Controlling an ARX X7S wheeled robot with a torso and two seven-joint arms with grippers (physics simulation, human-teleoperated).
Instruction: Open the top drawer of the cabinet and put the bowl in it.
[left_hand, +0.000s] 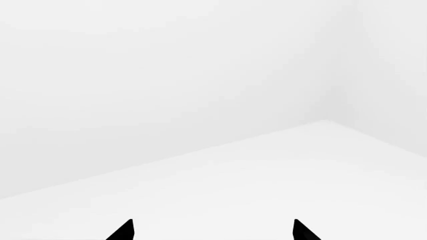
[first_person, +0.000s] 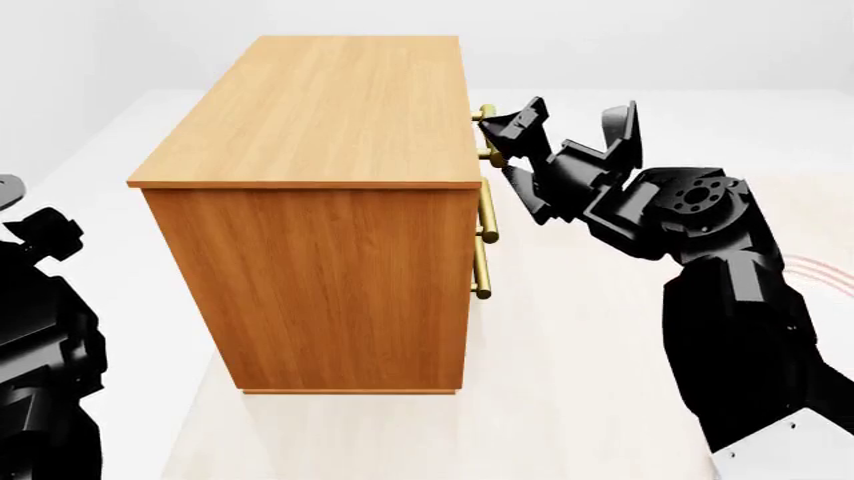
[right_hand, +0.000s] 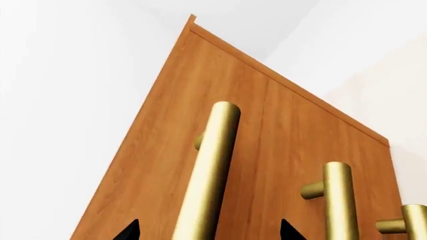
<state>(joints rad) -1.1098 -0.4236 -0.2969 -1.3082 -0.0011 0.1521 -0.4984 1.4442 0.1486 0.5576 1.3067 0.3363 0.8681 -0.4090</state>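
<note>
up close, boxy wood-grain cabinet (first_person: 334, 200), round brass bar handle (right_hand: 207, 175) between black fingers (right_hand: 130, 231)

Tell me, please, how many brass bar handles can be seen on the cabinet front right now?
3. The top drawer's handle sits between the right gripper's fingertips; the middle handle and the lowest handle lie beyond it down the cabinet front. None looks hidden.

Orange-brown wood-grain cabinet (first_person: 334, 200), brass handles (right_hand: 207, 170), black arms.
</note>
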